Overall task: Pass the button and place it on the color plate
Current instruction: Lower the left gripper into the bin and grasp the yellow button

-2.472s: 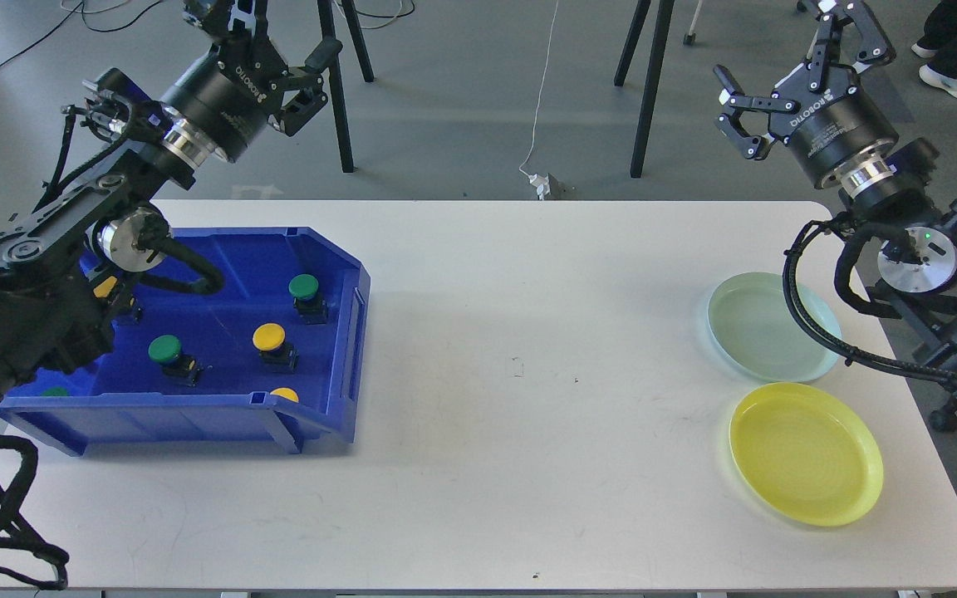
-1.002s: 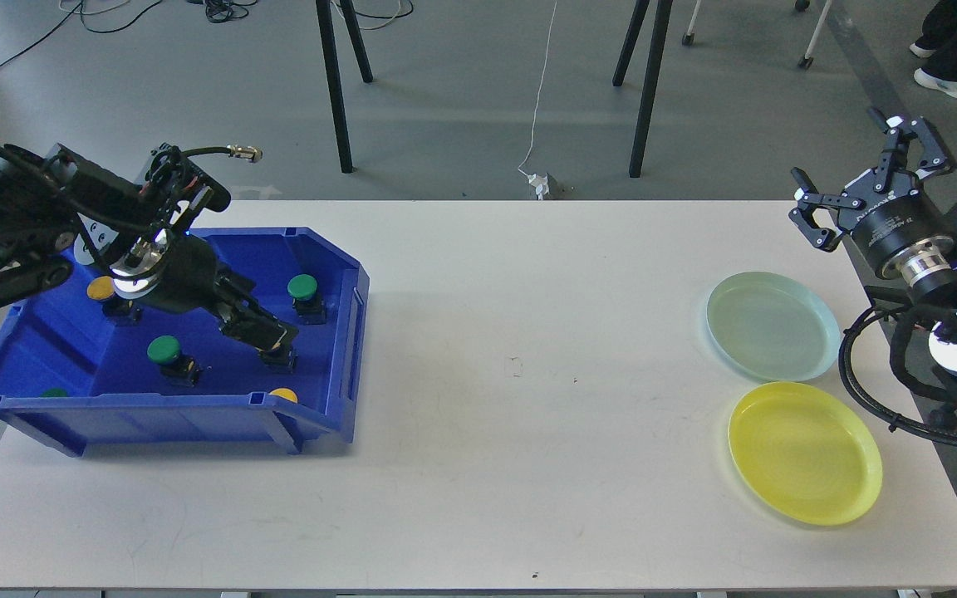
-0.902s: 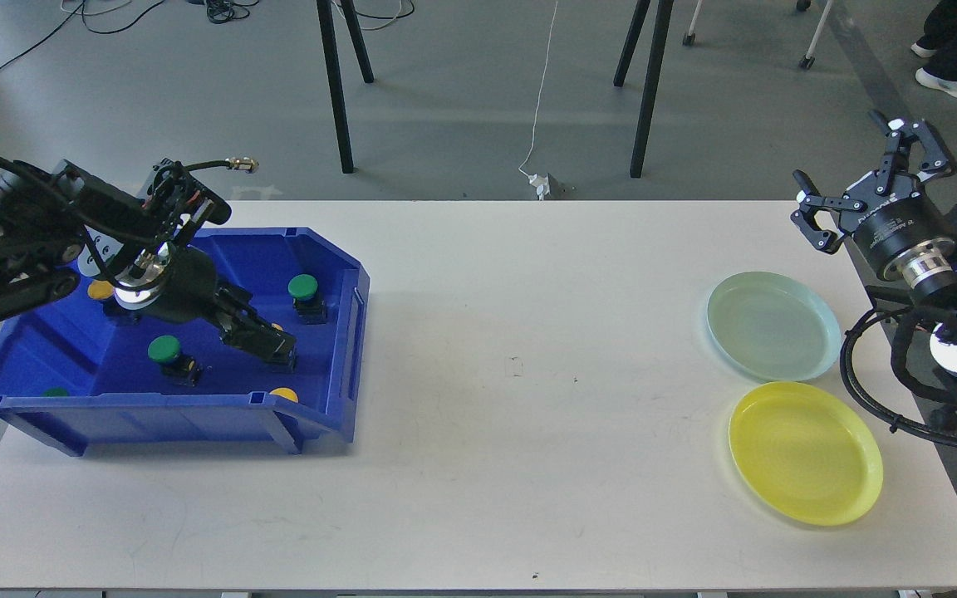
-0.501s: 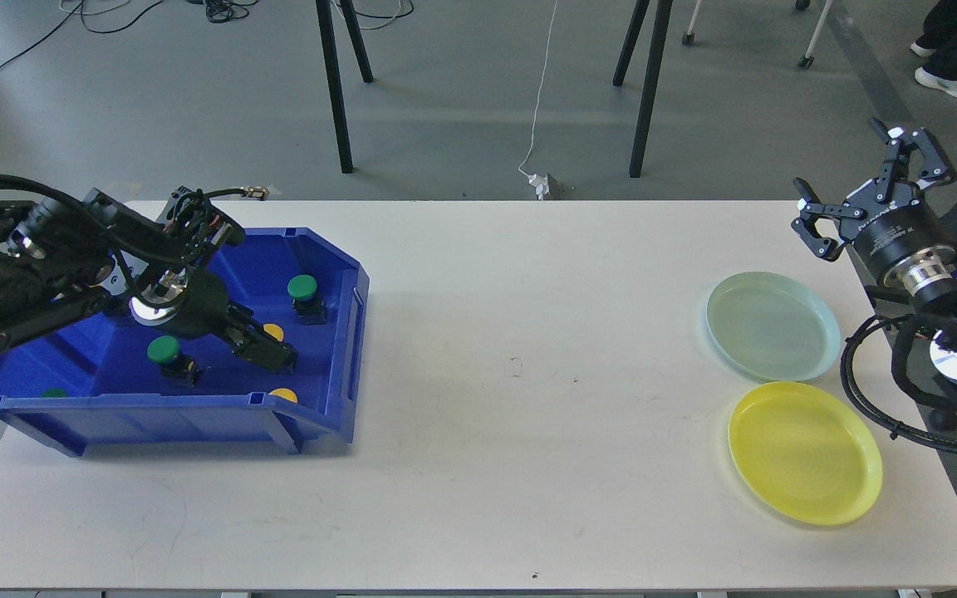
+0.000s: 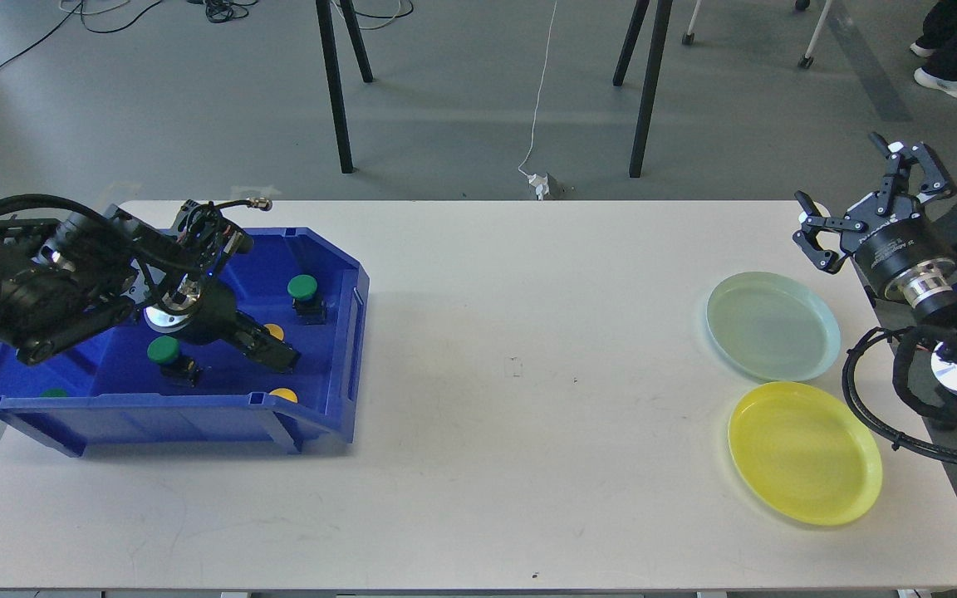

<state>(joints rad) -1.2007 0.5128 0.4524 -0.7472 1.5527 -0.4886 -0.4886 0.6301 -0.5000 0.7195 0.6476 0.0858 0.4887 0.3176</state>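
Observation:
A blue bin at the table's left holds several push buttons. My left gripper reaches down into the bin. Its dark fingers sit at a yellow button, whose cap shows only partly. I cannot tell if they grip it. Green buttons stand at the back right and at the middle of the bin. Another yellow button peeks over the front wall. My right gripper is open and empty, raised past the table's right edge. A pale green plate and a yellow plate lie at the right.
The white table stretches between the bin and the plates. A sliver of a green button shows at the bin's front left. Black stand legs and a cable lie on the floor behind the table.

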